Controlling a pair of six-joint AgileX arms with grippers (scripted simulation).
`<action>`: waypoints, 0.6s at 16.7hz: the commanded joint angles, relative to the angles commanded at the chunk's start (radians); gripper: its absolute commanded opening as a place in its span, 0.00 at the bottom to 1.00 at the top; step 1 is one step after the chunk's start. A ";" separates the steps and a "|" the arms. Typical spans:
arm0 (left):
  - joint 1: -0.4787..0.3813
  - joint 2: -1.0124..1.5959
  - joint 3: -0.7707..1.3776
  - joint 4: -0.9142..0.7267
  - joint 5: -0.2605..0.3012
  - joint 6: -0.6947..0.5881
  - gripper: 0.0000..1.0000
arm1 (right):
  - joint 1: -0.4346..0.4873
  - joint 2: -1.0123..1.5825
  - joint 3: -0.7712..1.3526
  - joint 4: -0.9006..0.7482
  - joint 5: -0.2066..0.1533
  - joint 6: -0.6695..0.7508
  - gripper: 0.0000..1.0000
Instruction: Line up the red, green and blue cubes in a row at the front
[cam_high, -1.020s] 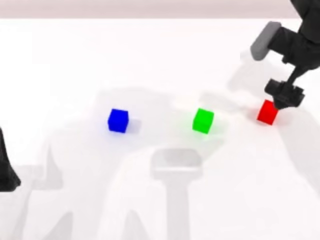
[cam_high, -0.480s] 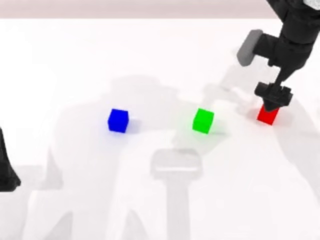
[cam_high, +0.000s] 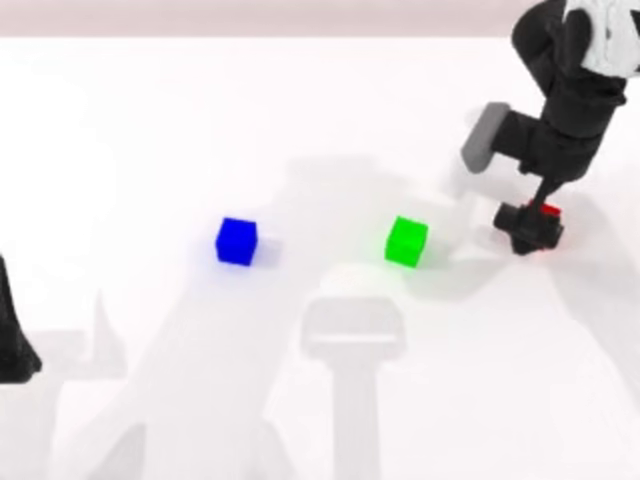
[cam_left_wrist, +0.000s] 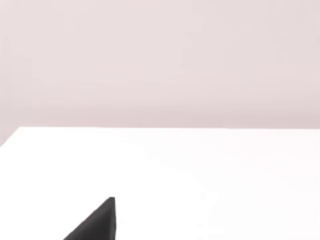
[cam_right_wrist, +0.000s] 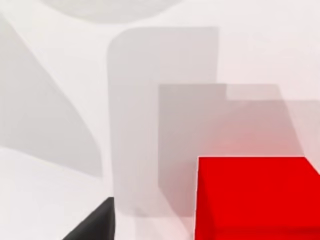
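From above, my right gripper (cam_high: 530, 232) is down on the red cube (cam_high: 548, 211) at the table's right side, hiding all but a sliver of red. I cannot tell how far its fingers are spread, or whether they have the cube. The green cube (cam_high: 407, 241) sits mid-table and the blue cube (cam_high: 236, 241) well to its left, both roughly level with the red one. My left arm (cam_high: 14, 335) is parked at the left edge.

At the left wrist I see only bare table (cam_left_wrist: 200, 170) and one dark fingertip (cam_left_wrist: 97, 222); nothing is near it.

At the right wrist the red cube (cam_right_wrist: 255, 197) looms large and off to one side of the frame, with a single dark fingertip (cam_right_wrist: 95, 222) showing. My worry: if the cube is off-centre between the fingers, closing could nudge or twist it, or pinch a corner so it slips on the lift.
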 joint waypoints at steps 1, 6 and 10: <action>0.000 0.000 0.000 0.000 0.000 0.000 1.00 | 0.000 0.012 -0.027 0.037 0.000 0.001 1.00; 0.000 0.000 0.000 0.000 0.000 0.000 1.00 | 0.001 0.030 -0.067 0.086 0.000 0.001 1.00; 0.000 0.000 0.000 0.000 0.000 0.000 1.00 | 0.001 0.030 -0.067 0.086 0.000 0.001 0.77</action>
